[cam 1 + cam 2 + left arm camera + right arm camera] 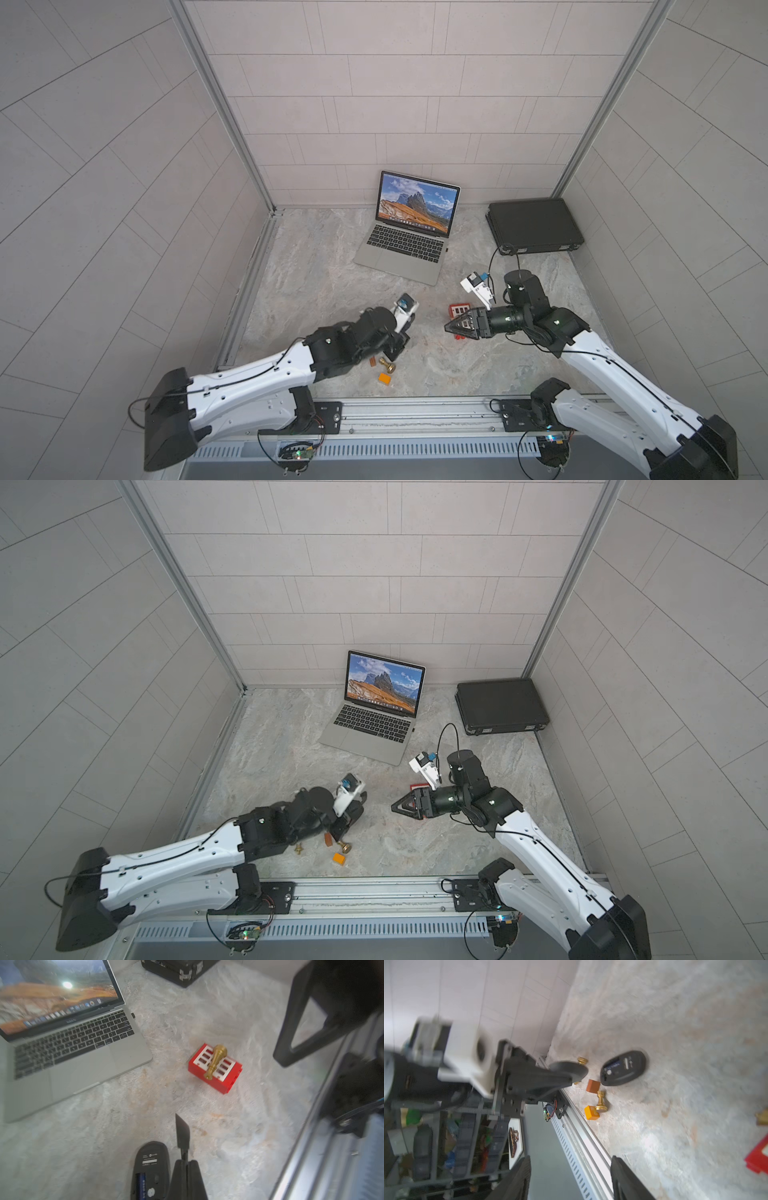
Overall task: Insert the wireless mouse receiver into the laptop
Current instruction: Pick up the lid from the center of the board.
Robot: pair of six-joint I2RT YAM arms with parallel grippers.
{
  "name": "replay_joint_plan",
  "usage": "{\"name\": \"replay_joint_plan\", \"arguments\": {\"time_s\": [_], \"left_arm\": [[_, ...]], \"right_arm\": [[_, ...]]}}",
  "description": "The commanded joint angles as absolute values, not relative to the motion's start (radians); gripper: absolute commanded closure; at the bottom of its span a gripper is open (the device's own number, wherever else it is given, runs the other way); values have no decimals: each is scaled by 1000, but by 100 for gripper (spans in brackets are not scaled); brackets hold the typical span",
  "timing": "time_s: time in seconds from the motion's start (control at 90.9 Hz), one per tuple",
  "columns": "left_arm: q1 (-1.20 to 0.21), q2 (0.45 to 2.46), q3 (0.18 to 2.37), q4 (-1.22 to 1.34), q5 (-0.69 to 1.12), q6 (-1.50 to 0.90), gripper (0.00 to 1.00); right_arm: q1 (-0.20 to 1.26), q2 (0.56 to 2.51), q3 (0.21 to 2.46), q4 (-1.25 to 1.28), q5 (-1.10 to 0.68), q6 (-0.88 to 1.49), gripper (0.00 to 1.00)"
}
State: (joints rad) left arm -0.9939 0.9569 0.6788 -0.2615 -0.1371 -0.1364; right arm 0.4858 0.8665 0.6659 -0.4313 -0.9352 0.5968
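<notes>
Two tools: left tool (187, 1162) pinches mouse cover (182, 1132), right tool (571, 1158) spread apart.

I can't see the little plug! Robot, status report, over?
Left gripper shut on thin black mouse cover. Right gripper open, empty. Tiny dark receiver at right edge of silver laptop, apparently plugged in. Nothing blocks it.

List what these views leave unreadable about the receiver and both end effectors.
- Wireless mouse receiver: tiny stub at the laptop edge; too small in both top views, blurred in left wrist view; seating unclear.
- Left end effector, shut on the mouse cover: tips hidden under its wrist in both top views.
- Right end effector: cut off by right wrist frame edge.
</notes>
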Motion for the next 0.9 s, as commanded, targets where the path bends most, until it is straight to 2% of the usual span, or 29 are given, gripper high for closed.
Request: {"name": "replay_joint_plan", "arguments": {"time_s": [0.0,0.066,0.154,0.44,0.506,0.583,0.704,0.891], "left_arm": [[-862,932,699,-238,523,-351,100],[-822,940,707,-190,677,-414,100],[-819,959,727,-150,777,-455,100],[-818,989,750,-65,852,-519,100],[-816,991,750,-65,851,-521,100],[-816,992,751,-69,847,-523,100],[-816,1002,750,-74,846,-518,100],[-817,1014,749,-54,850,-525,100]], "right_arm": [[487,858,635,-141,-1112,670,32],[500,881,646,-86,-1169,710,31],[533,904,673,-86,-1207,697,31],[604,943,693,-108,-1235,668,35],[608,940,688,-108,-1241,670,39],[610,927,686,-105,-1245,682,50],[613,901,670,-39,-1246,740,63],[636,917,656,-11,-1263,770,74]]}}
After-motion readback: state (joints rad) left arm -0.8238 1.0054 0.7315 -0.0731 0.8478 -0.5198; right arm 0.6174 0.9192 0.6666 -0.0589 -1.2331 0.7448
